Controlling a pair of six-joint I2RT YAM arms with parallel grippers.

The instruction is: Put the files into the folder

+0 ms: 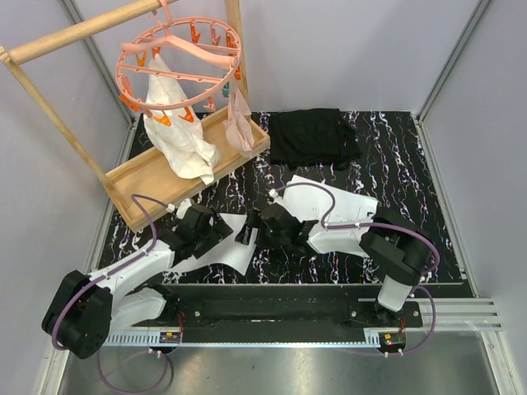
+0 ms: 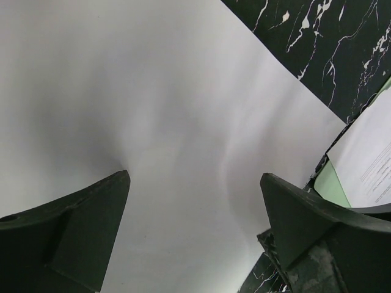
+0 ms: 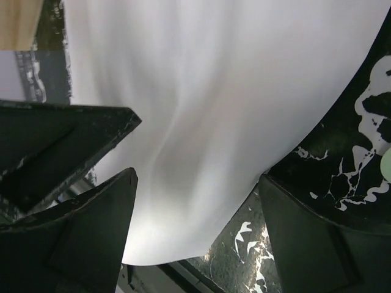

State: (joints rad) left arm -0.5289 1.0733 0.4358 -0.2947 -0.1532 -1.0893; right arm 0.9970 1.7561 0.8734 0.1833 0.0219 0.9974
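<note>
A white sheet (image 1: 230,245) of the files lies on the black marbled table (image 1: 395,173) between my two grippers. My left gripper (image 1: 207,230) is open, its fingers straddling the sheet (image 2: 183,110) with the tips touching it. My right gripper (image 1: 263,230) is open at the sheet's right edge (image 3: 201,122), one finger over paper, one over table. More white sheets (image 1: 329,206) lie under the right arm. A sliver of the mint-green folder (image 2: 333,183) shows beneath a printed sheet (image 2: 366,159) in the left wrist view. Its clip cannot be made out.
A black folded cloth (image 1: 313,136) lies at the back. A wooden tray (image 1: 148,177) stands at the back left, with a pink peg hanger (image 1: 177,62) and white cloths (image 1: 185,136) hanging over it from a wooden rail (image 1: 74,33). Grey walls close the sides.
</note>
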